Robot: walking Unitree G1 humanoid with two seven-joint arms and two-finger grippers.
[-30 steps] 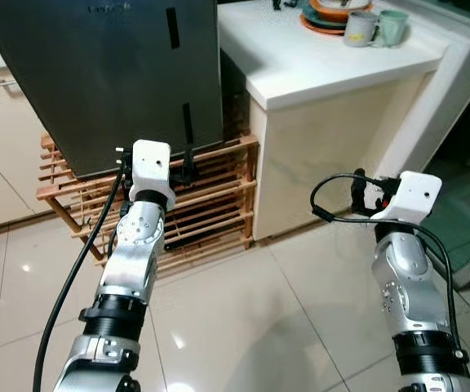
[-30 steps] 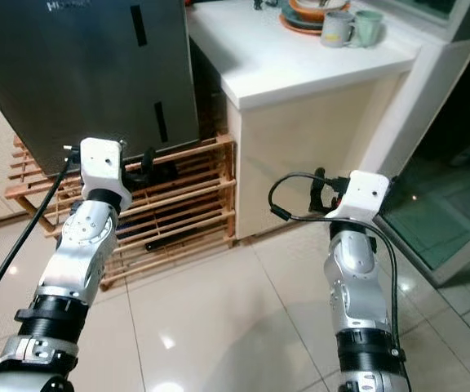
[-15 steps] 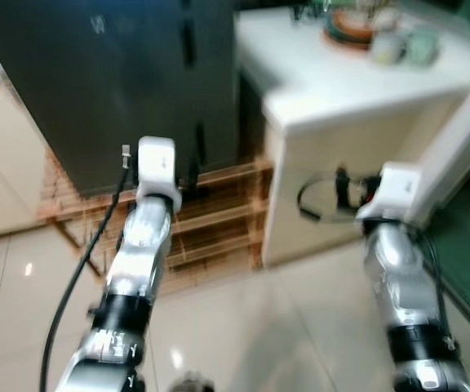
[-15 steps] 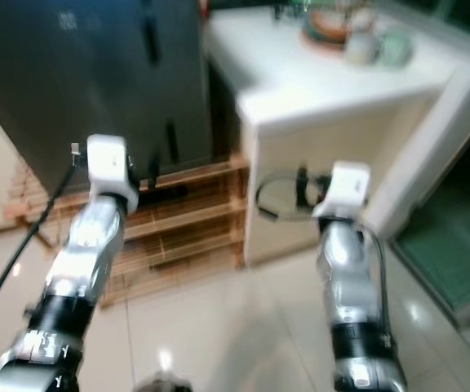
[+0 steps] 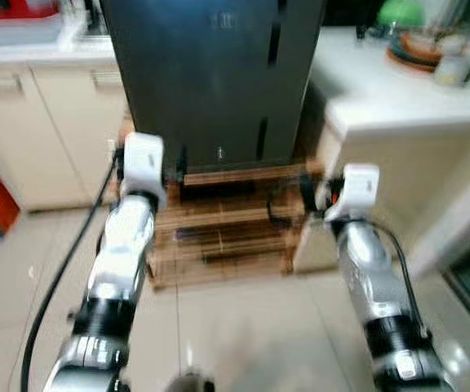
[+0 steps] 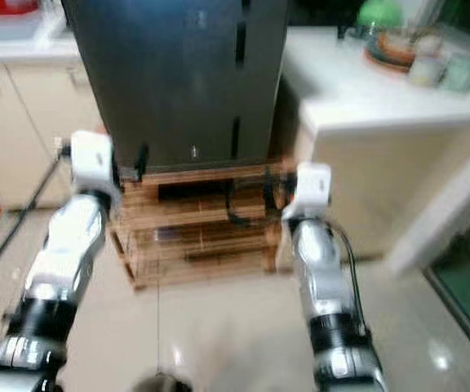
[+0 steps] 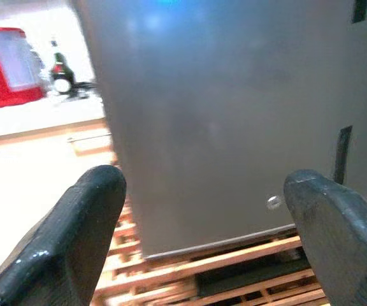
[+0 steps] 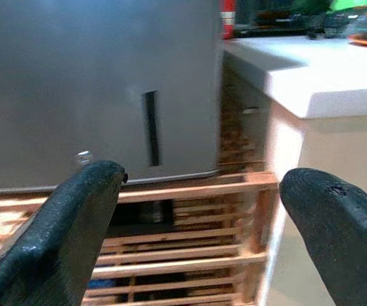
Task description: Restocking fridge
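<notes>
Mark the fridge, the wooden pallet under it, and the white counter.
fridge [image 5: 210,82], left eye view, middle of its dark door.
wooden pallet [image 5: 219,237], left eye view, front slats.
white counter [image 5: 382,98], left eye view, bare top.

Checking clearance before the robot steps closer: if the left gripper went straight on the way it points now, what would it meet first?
Most likely the dark grey fridge door, low down, just above the wooden rack it stands on. The left gripper has its fingers open and nothing between them; depth is unclear.
</notes>
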